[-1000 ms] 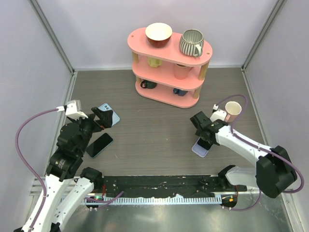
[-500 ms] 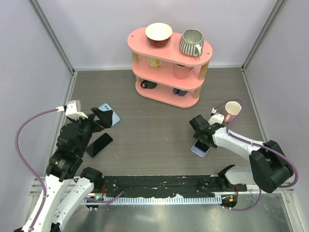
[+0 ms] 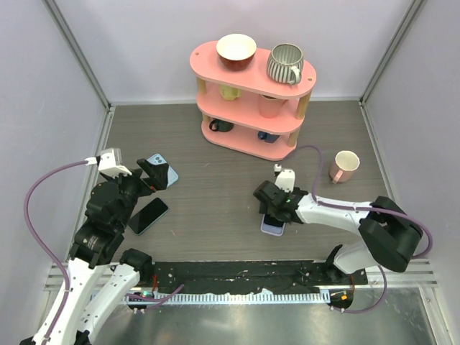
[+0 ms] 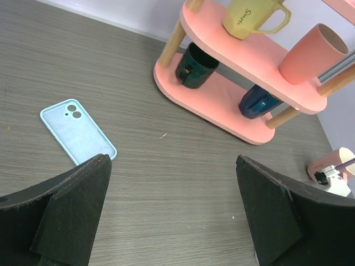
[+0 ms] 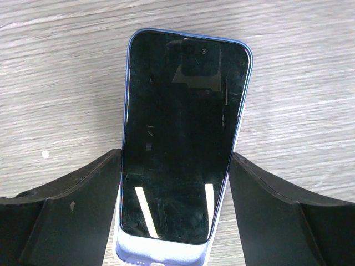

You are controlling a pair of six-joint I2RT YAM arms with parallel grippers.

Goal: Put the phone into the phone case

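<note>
A dark-screened phone [image 5: 183, 127] with a blue rim lies face up on a lavender phone case [image 5: 161, 252], whose bottom end sticks out past the phone. My right gripper [image 5: 176, 158] is shut on the pair, one finger against each long side; from above it sits right of centre [image 3: 272, 208]. My left gripper [image 4: 172, 166] hangs open over bare table at the left [image 3: 147, 178]. Beside it lies a light blue case [image 4: 77, 131], back up. A second black phone [image 3: 148, 215] lies near the left arm.
A pink three-tier shelf [image 3: 251, 90] with bowls and mugs stands at the back centre. A cream mug [image 3: 346, 165] sits on the table at the right. Grey walls close in the left, right and back sides.
My right gripper has slid left toward the table's middle, taking the phone and lavender case with it and leaving the cream mug behind. The left arm has not moved.
</note>
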